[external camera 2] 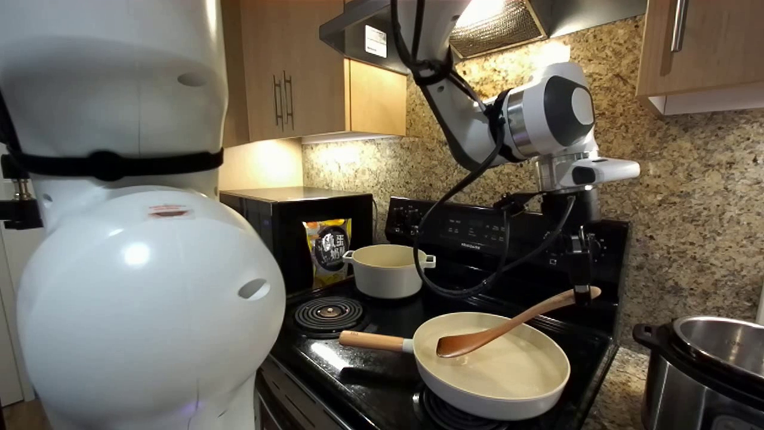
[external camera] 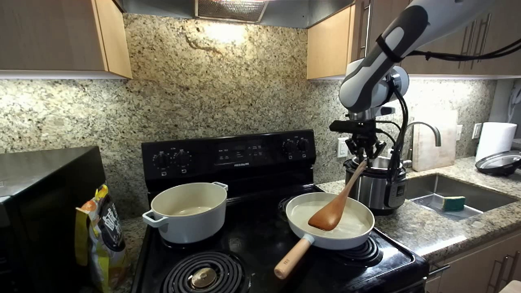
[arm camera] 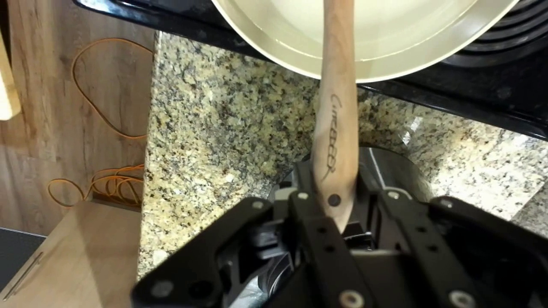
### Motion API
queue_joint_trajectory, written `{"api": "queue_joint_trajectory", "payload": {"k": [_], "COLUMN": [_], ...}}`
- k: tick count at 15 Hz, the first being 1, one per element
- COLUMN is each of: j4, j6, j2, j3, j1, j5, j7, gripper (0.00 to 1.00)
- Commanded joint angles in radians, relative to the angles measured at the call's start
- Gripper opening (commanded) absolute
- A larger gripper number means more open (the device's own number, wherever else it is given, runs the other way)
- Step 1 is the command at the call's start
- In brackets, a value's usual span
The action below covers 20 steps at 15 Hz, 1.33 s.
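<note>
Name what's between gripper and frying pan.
A wooden spatula: handle end in the gripper, blade in or over the frying pan; shows in both exterior views.

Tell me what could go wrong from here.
The brown wooden spatula is pinched near one end, so it may twist in the black two-fingered gripper. Pressing down with it could shift the round cream frying pan beneath. The dangling loop of thin black cable might snag.
</note>
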State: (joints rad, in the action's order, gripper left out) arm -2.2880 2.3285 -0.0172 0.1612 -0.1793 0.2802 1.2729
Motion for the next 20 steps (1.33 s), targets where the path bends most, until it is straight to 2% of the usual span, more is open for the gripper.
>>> {"api": "queue_joint_trajectory", "payload": {"k": [1, 9, 15, 16, 20], "j4": [0.010, 0.009, 0.003, 0.002, 0.002], "j6": [-0.031, -0.031, -0.007, -0.009, -0.009], "j2": [-0.002, -0.003, -0.002, 0.000, 0.000], "j3": [0.000, 0.000, -0.002, 0.000, -0.001], "j1": [0.003, 0.004, 0.008, 0.003, 0.005], "j5": [-0.056, -0.163, -0.316, -0.256, -0.284], "j7": [0.008, 0.038, 0.009, 0.016, 0.016], "gripper": [0.11, 0.11, 0.11, 0.26, 0.26]}}
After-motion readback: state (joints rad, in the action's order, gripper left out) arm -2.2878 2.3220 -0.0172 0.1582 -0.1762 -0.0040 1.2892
